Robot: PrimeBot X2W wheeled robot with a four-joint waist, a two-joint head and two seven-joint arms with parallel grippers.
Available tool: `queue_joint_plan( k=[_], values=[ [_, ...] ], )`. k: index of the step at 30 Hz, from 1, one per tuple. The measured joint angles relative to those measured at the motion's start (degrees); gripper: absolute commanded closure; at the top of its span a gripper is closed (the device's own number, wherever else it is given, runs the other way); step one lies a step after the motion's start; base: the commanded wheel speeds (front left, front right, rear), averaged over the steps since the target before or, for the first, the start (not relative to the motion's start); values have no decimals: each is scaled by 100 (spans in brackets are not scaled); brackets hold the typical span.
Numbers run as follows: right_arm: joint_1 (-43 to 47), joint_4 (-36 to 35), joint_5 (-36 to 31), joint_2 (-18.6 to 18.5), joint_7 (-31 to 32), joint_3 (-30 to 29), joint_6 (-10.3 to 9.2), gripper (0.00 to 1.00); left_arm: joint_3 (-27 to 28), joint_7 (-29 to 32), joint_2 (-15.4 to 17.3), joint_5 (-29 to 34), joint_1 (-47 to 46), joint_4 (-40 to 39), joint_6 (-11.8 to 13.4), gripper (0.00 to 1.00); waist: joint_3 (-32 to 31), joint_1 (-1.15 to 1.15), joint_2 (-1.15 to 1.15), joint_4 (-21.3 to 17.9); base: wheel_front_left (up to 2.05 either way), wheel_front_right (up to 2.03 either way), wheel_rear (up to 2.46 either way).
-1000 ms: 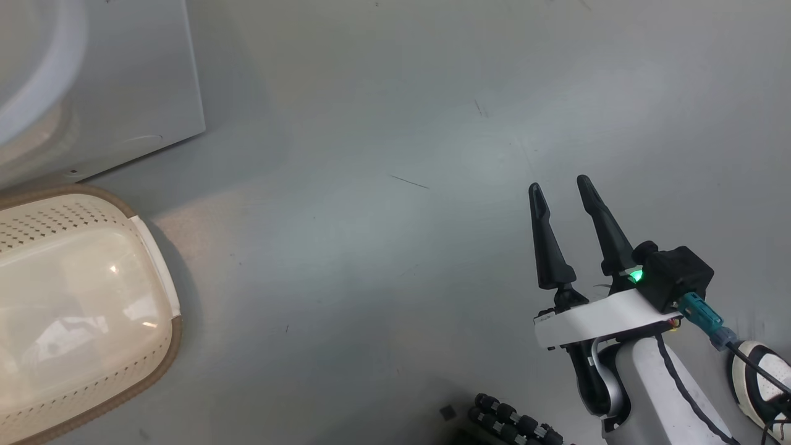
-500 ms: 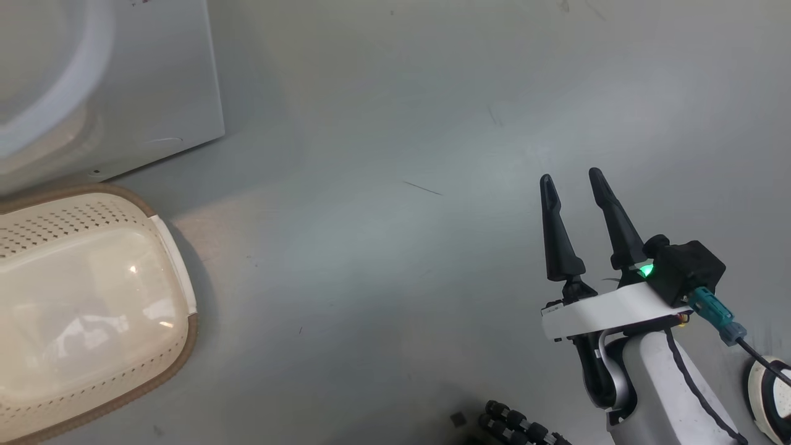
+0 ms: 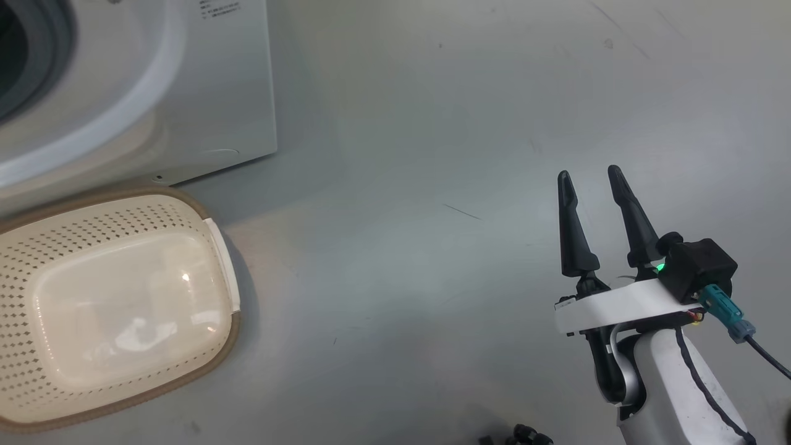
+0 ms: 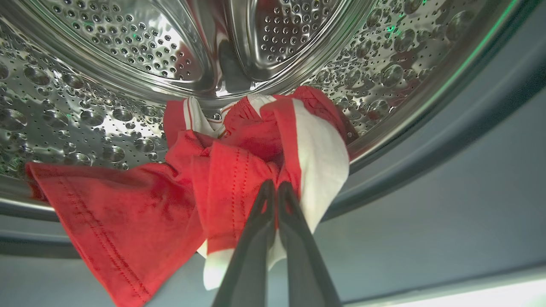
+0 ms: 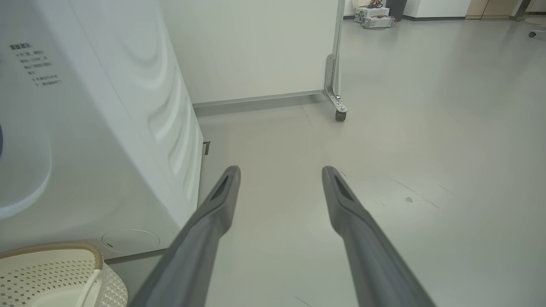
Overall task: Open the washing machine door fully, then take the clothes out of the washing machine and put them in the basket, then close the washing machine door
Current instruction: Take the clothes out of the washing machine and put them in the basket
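Left wrist view, left gripper (image 4: 273,185) status?

Closed. Both dark fingers are pinched on a fold of the bright red garment with white trim (image 4: 140,209). Grip looks firm.

Where's the garment?

At the mouth of the perforated steel drum (image 4: 106,64), bunched on the lower lip. One red flap hangs out toward the grey rubber gasket (image 4: 426,145). It's not out of the big white front-loading washing machine (image 3: 216,93) yet.

Right gripper (image 3: 588,176)?

Fingers spread, nothing between them. It hangs over the grey floor (image 3: 401,247), well apart from everything.

Basket?

Small cream perforated plastic basket with a brown rim (image 3: 228,334), on the floor just in front of the machine. Nothing red in it.

Progress?

Opening the washing machine door: I'd mark it done, since the arm reaches into the drum, though I can't confirm it's fully open. Step in hand is the garment pull-out, grasp made. Left to do: draw it clear of the drum, carry it down to the basket, release, then shut the door. Roughly a third through, I'd say.

Risk?

The loose flap could drag on the gasket.
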Motion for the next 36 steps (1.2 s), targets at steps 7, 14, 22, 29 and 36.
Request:
queue_joint_plan(
  k=[7, 14, 22, 29, 36],
  values=[
    [1, 94, -88, -46, 0, -94, 49, 0, -167, -597, -221, 1, 309, 5, -98, 100, -276, 0, 0, 316, 0, 0, 0],
    [6, 225, -138, -108, 0, -154, 103, 0, -289, -1124, -453, 0, 697, 20, -149, 100, -581, 0, 0, 655, 0, 0, 0],
    [129, 409, -143, -136, 0, -225, 185, 0, -512, -1835, -617, -27, 1401, 1, -193, 100, -1025, 0, 0, 968, 0, 0, 0],
    [343, 488, -143, -188, 0, -311, 202, 0, -745, -2481, -767, 136, 1900, -264, -199, 100, -1420, 0, 0, 1236, 0, 0, 0],
    [489, 513, -143, -226, 0, -363, 252, 0, -859, -2513, -761, 327, 2169, -745, -199, 100, -1748, 0, 0, 1520, 0, 0, 0]
  ],
)
